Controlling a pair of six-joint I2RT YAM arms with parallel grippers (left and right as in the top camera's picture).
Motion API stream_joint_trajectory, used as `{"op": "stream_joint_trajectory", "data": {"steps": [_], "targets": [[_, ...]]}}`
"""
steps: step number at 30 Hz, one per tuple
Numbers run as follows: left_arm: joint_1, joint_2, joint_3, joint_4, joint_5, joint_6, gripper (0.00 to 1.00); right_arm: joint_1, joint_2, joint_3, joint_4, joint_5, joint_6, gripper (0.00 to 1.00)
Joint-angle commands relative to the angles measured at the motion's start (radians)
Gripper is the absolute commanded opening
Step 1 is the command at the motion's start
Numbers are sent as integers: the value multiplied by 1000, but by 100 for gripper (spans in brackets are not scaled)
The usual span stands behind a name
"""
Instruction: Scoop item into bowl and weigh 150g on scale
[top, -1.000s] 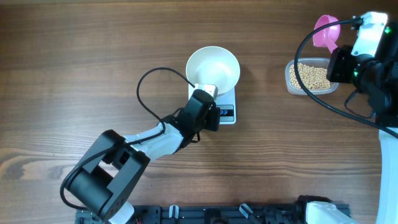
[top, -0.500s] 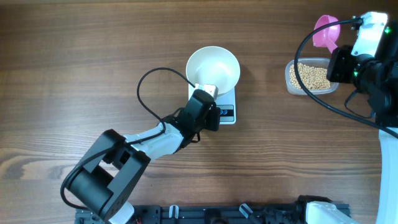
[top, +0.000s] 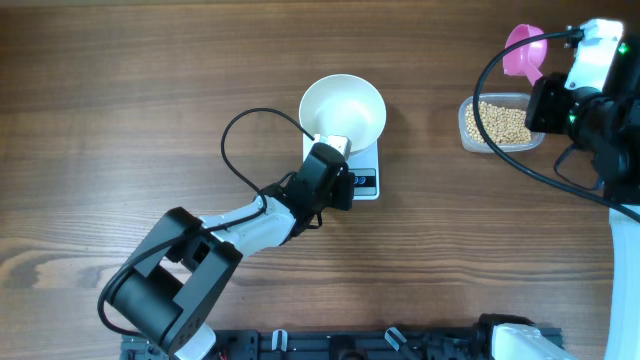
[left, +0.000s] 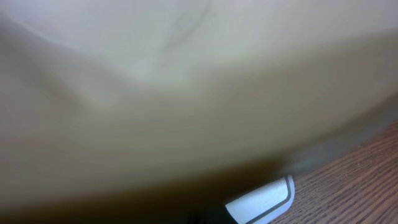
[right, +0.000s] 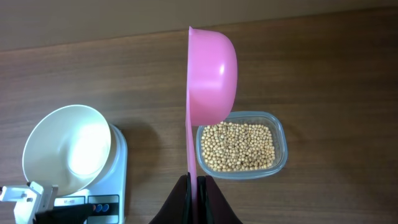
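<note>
The white bowl (top: 343, 108) stands empty on the white scale (top: 368, 165) at mid-table. My left gripper (top: 343, 186) is shut, its tip down on the scale's front button panel. In the left wrist view the blurred bowl wall (left: 186, 93) fills the frame, with a corner of the scale (left: 261, 202) below it. My right gripper (right: 196, 186) is shut on the handle of a pink scoop (right: 211, 68), held empty and on edge above the table. Tan beans (right: 236, 146) lie in a clear tub (right: 281, 149) just right of the scoop in the right wrist view.
The clear tub (top: 500, 123) sits at the right of the wooden table, well apart from the scale. A black cable (top: 240, 140) loops from the left arm over the table left of the bowl.
</note>
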Motion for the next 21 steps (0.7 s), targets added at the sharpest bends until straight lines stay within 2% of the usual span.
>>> {"op": "stream_joint_trajectory", "data": {"steps": [1,14,21], "targets": [[-3,45,-17,-51,-11,-2,4,-4,-11,18,0,17,-13,4],[0,33,-16,-28,0,-3,4,-4,-11,18,-14,17,-8,4],[0,-194,-16,-74,111,-2,4,-4,-11,18,-46,16,0,4]]}}
